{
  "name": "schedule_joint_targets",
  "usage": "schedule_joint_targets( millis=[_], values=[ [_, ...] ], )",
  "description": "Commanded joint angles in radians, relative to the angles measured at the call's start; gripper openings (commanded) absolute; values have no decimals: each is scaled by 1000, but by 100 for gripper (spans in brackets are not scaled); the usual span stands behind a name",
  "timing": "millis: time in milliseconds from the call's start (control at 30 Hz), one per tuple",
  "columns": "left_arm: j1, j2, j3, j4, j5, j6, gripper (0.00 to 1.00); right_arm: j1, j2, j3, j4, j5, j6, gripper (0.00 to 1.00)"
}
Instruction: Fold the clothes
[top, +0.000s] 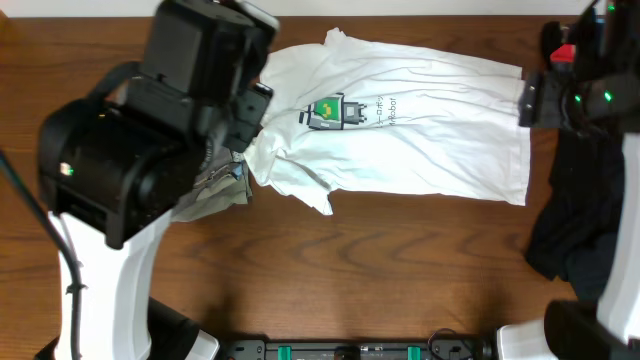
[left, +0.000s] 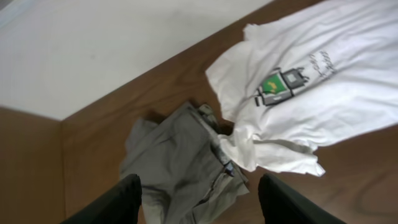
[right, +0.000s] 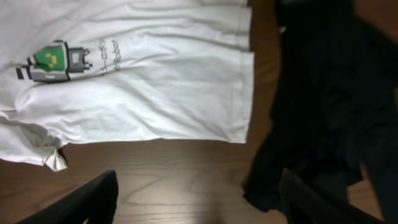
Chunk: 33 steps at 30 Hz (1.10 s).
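Left gripper (left: 200, 196), right gripper (right: 199, 199): jaws apart, empty.
White T-shirt (top: 420, 140) spread out; grey-khaki garment (left: 174, 162) touching its sleeve; black garment (right: 323, 93) beside hem.

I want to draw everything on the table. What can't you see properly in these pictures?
Grey-khaki garment: overhead, mostly hidden by the left arm.
Black garment: overhead, partly behind the right arm; right wrist view, cut off by edges.
Black lettering on the white T-shirt: small or blurry in every view.
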<state>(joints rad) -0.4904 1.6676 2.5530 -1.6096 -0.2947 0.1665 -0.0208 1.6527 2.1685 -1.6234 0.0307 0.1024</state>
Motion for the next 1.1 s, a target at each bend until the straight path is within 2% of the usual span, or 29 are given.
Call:
schedule_joint_targets(
  millis=[0,200,300,433,567,833,900,1000,1067],
  values=[
    [77,-5,-2,-53,-6,-101,63,-19,76,-19,0,-44,36,83],
    [285,7,-186,-44,263,-102,60,-65,199,-24,-10,-138,37,80],
    [359,31,-357,-3,274,-154,51,-63,229,-24,-3,-140,39,80],
    [424,79,-594,123,356,-154,35,-63,239,-24,15,-140,39,80],
    [482,142,-811,282,359,-172,26,-64,238,-24,9,-137,38,80],
    [600,261,-1085,620,367,-172,19,-64,238,-24,16,-132,38,79],
    [615,295,-1122,655,367,-172,19,-64,238,-24,16,-132,38,79],
    [634,344,-1155,650,354,-172,12,-64,238,-24,20,-132,39,78],
    [656,373,-1169,647,281,-181,10,-64,238,-24,24,-132,39,77]
  ],
)
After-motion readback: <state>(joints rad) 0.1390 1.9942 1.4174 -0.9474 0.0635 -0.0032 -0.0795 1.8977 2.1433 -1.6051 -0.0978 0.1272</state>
